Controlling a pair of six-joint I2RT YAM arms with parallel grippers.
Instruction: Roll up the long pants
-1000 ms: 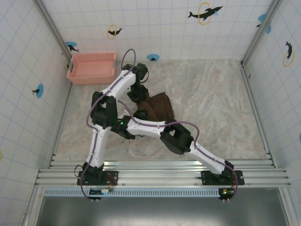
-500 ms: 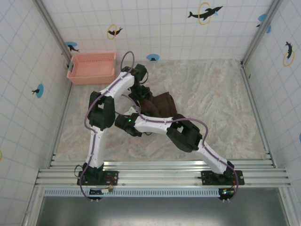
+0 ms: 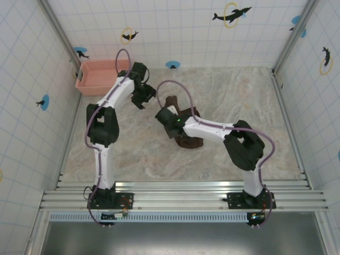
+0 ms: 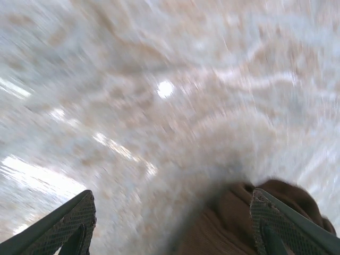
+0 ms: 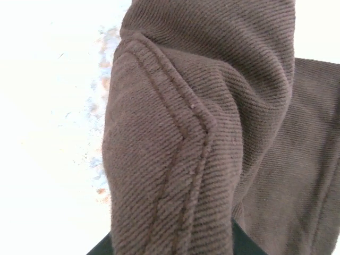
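Since being shut at the far edge of the long pants (image 3: 189, 142) a second ago, now found sprung wide and empty: left gripper (image 3: 142, 99), lifted off toward the pink basket (image 3: 90, 87). Confirmed at the left wrist: fingers (image 4: 69, 220) spread, nothing between, brown cloth just beside the right-hand one. Heavy blur there, so judged in motion.

Right gripper (image 5: 172, 249) meanwhile turned at the bundle and clamped on a seamed fold of the trousers. Bundle compact, lying near mid-table.

Judged a change of hands: roll largely formed, kept by one arm alone, liable to loosen if let go.

Edges: walls and front rail well apart from the cloth; basket well apart at far left. Ample bare table (image 3: 239, 95) to the right and near side for a further turn or set-down.
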